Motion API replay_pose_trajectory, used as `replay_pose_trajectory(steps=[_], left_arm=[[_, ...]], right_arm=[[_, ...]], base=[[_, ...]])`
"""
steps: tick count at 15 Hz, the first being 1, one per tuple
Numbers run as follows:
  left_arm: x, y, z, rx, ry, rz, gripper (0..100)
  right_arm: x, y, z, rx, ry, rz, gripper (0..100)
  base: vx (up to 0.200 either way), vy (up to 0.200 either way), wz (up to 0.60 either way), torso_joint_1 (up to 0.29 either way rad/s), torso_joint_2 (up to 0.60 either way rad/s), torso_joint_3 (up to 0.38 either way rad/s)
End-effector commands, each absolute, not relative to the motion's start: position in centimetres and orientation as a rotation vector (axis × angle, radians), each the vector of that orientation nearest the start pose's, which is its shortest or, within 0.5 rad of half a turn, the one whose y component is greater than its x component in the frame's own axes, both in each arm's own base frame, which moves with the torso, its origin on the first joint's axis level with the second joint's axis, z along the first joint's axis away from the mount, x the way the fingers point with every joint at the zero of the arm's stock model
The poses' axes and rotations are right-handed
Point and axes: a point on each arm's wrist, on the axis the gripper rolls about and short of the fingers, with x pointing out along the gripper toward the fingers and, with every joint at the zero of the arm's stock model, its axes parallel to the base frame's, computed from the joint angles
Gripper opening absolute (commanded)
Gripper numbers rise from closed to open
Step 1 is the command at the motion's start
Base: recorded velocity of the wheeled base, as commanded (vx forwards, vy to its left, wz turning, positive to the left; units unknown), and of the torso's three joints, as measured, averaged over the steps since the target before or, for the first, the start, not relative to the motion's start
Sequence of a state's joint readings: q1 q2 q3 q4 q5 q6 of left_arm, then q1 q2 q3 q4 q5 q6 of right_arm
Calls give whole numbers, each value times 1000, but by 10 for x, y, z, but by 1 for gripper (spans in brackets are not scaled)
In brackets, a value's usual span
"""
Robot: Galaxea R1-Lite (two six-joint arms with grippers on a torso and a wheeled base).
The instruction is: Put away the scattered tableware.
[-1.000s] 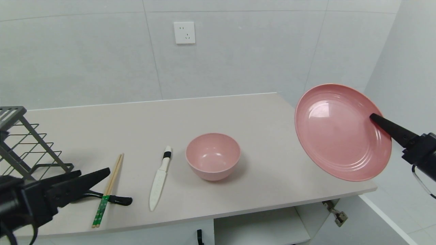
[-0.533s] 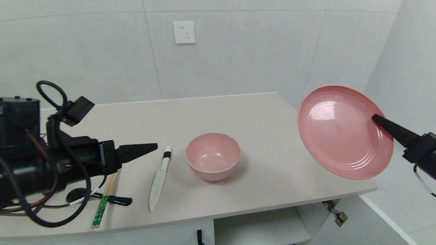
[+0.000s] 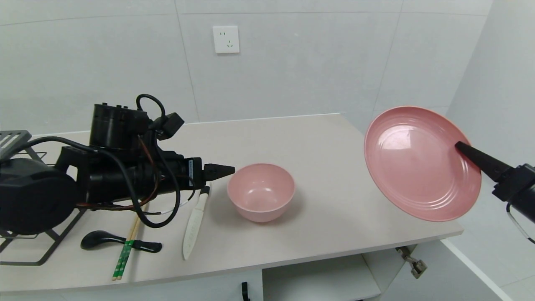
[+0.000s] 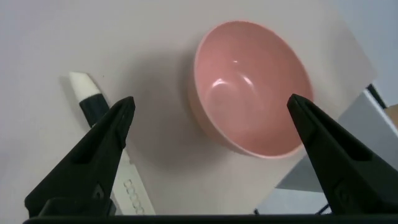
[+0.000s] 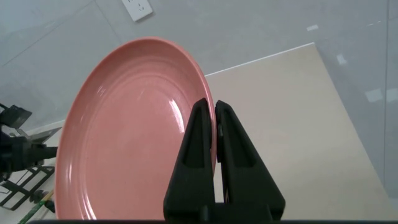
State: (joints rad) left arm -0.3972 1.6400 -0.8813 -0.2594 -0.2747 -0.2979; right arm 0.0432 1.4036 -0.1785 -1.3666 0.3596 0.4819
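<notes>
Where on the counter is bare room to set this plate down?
Free: the counter right of the pink bowl up to its edge, and the back strip along the wall. Crowded: front left, with knife, chopsticks, black spoon and rack.

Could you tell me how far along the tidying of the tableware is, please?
Nothing looks put away yet. In hand: the right gripper is shut on the pink plate, the open left gripper hovers by the pink bowl. Left: bowl, knife, chopsticks and black spoon lie on the counter.
</notes>
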Motion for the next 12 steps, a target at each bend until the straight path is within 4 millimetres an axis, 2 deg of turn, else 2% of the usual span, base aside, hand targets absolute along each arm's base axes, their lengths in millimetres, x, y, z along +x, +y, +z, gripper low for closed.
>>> replay_pose_trajectory(steps=[1,7,10,12], left_arm=[[284,-128,166,-216,644,-558,100],[317,-158,143,-184,663,-524,100],[323,-169,132,-169,686,-534,100],[323,-172,133,-165,686,-541,100]], right_arm=[[179,16,169,453,-31,429,0],[179,17,169,453,-28,431,0],[178,17,168,451,-26,431,0],[178,17,168,451,-26,431,0]], base=[[0,0,0,0,0,0],[0,0,0,0,0,0],[0,0,0,0,0,0],[0,0,0,0,0,0]])
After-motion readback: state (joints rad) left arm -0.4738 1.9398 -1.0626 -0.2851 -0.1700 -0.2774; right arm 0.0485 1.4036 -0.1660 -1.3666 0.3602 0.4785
